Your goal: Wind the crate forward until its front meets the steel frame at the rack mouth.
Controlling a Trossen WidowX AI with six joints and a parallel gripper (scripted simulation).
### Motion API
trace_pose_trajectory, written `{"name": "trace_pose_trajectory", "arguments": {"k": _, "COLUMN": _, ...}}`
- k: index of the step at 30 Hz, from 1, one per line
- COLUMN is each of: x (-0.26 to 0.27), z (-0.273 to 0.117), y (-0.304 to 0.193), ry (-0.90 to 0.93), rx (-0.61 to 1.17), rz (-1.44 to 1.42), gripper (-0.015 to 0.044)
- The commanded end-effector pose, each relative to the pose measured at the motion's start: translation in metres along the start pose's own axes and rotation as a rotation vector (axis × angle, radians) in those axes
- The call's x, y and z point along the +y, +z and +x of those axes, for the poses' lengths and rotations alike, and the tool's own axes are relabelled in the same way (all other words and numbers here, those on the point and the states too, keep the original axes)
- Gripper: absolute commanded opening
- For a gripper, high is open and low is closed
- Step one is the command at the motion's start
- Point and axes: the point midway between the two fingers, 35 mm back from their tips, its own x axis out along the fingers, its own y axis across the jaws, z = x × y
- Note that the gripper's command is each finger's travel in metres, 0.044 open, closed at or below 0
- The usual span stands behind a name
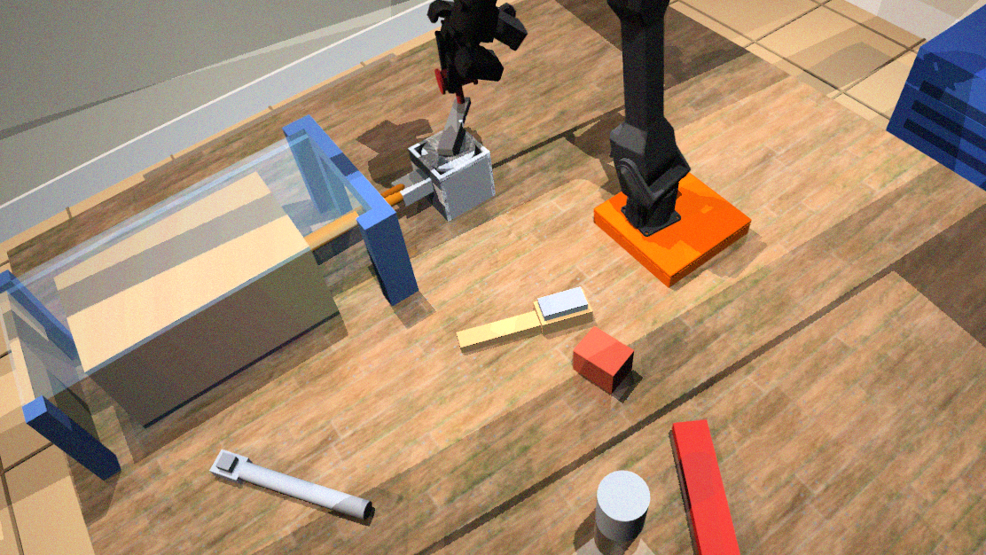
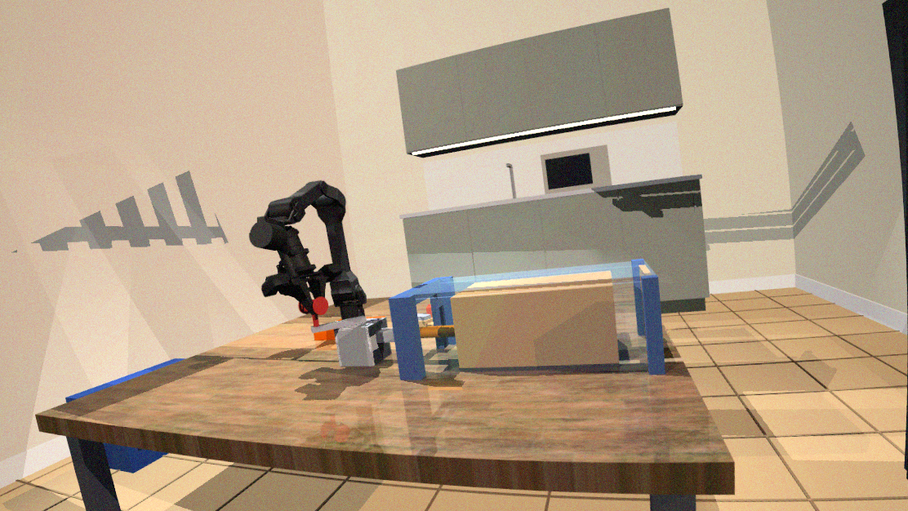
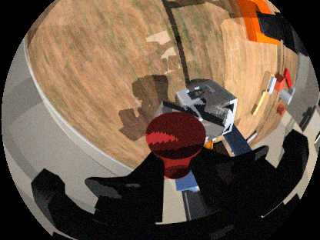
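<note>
The tan crate (image 1: 199, 289) (image 2: 533, 323) sits flat inside the clear-panelled cubby, its front short of the blue frame (image 1: 389, 254) (image 2: 407, 336) at the mouth. An orange strap (image 1: 338, 230) (image 2: 438, 331) runs from it to the grey winch (image 1: 469, 185) (image 2: 355, 344) (image 3: 223, 94). The handle's grey arm (image 1: 454, 130) (image 2: 330, 325) is seated on the winch top and points toward the bench's wall side. My gripper (image 1: 457, 77) (image 3: 172, 144) is shut on the handle's red knob (image 2: 319, 305) (image 3: 175, 135), above the arm's outer end. The key in the hole is hidden.
A grey rod tool (image 1: 293, 484), a yellow tool with a grey block (image 1: 500, 329), a red block (image 1: 603, 358), a grey cylinder (image 1: 622, 503) and a red bar (image 1: 705, 482) lie or stand on the bench. The arm stands on an orange base (image 1: 710, 220).
</note>
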Motion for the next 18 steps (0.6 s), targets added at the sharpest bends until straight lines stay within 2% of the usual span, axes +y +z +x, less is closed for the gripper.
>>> {"name": "trace_pose_trajectory", "arguments": {"k": 1, "x": 0.005, "z": 0.007, "y": -0.011, "ry": 0.003, "rx": 0.014, "rz": -0.015, "gripper": 0.0000}}
{"name": "trace_pose_trajectory", "arguments": {"k": 18, "x": 0.010, "z": 0.014, "y": -0.027, "ry": 0.003, "rx": 0.015, "rz": -0.015, "gripper": 0.0000}}
